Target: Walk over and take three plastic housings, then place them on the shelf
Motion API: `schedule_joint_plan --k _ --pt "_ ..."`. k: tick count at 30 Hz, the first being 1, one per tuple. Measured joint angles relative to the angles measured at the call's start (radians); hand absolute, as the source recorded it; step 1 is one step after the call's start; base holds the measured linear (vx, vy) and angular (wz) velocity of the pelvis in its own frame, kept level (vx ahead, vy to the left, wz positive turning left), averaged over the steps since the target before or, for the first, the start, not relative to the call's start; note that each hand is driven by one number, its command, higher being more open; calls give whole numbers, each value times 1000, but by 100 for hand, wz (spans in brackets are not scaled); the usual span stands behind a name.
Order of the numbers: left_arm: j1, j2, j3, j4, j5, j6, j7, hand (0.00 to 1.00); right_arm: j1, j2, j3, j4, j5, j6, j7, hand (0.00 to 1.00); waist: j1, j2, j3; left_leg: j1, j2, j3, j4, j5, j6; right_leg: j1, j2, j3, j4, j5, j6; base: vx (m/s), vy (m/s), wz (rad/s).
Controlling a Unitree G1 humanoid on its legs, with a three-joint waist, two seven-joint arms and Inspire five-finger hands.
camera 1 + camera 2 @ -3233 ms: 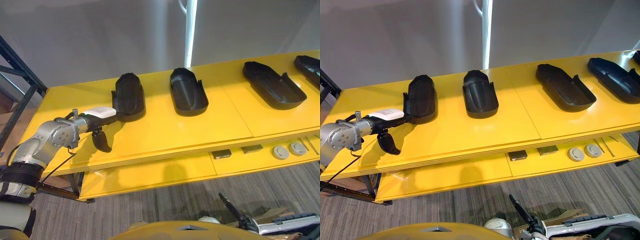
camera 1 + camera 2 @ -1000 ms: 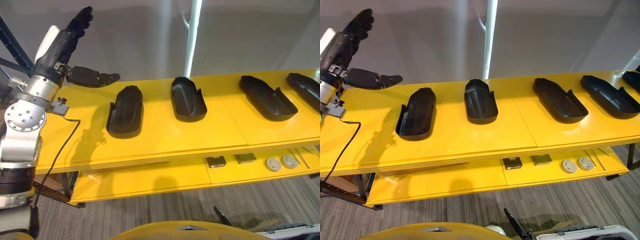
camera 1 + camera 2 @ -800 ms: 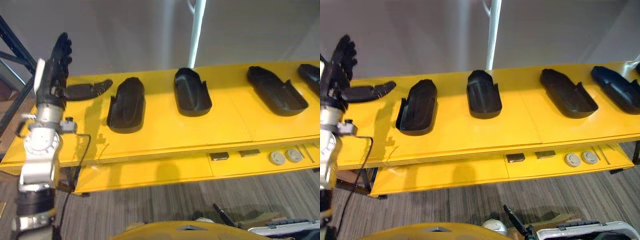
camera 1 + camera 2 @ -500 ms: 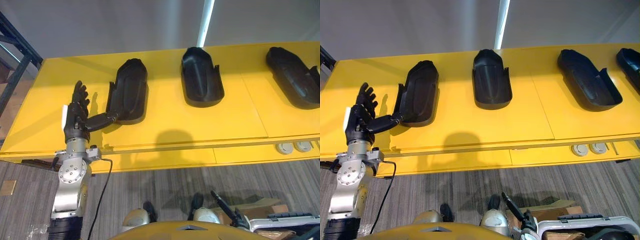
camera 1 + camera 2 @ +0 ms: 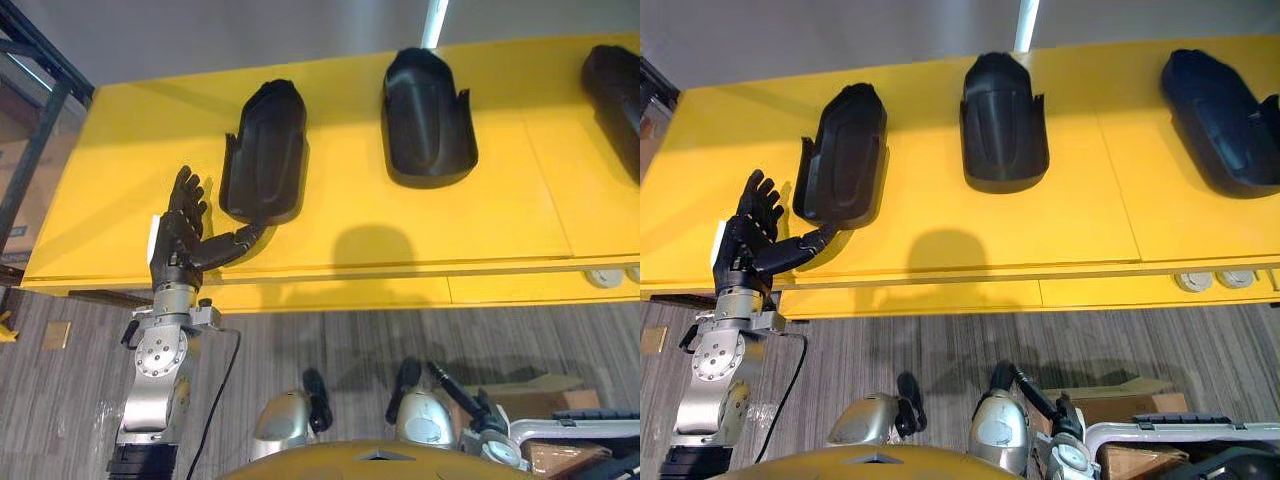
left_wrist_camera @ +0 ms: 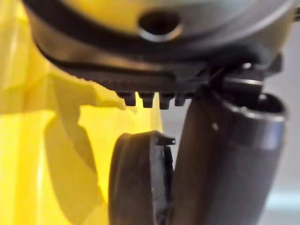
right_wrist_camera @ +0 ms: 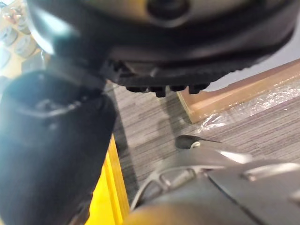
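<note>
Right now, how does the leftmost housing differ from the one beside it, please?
The leftmost housing lies nearer the front edge of the table, its near end at the thumb of the left hand; the middle housing sits farther back, clear of it. The leftmost slants; the middle lies straighter. Both are black, hollow side up.

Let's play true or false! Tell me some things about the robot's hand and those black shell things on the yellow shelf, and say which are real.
1. The left hand is open, with its fingers straight. True.
2. The hand is lifting a housing into the air. False: the leftmost housing lies on the yellow shelf.
3. The hand is next to the leftmost housing's near end. True.
4. The housings are white. False: the leftmost housing and the middle housing are black.
</note>
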Motion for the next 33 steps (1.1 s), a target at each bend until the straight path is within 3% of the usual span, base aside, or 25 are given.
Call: schedule_joint_plan --k 10,26,33 --pt "-2 0 -7 -5 -17 -23 1 100 -8 -2 -15 6 11 -19 0 100 4 4 24 -15 -10 -14 1 3 6 -17 -16 -1 30 -12 3 -20 -5 2" --pt "2 19 -49 -37 -206 -30 -169 100 -39 -3 -41 9 29 -16 1 100 10 16 33 -2 -10 4 -4 3 6 -20 -12 20 30 -10 4 -5 -2 -2" --pt "3 21 -61 -42 -208 -30 -196 100 -35 -3 -42 8 28 -10 1 100 8 17 33 2 -10 7 -7 3 6 -19 -11 22 28 -10 4 -2 -3 -2"
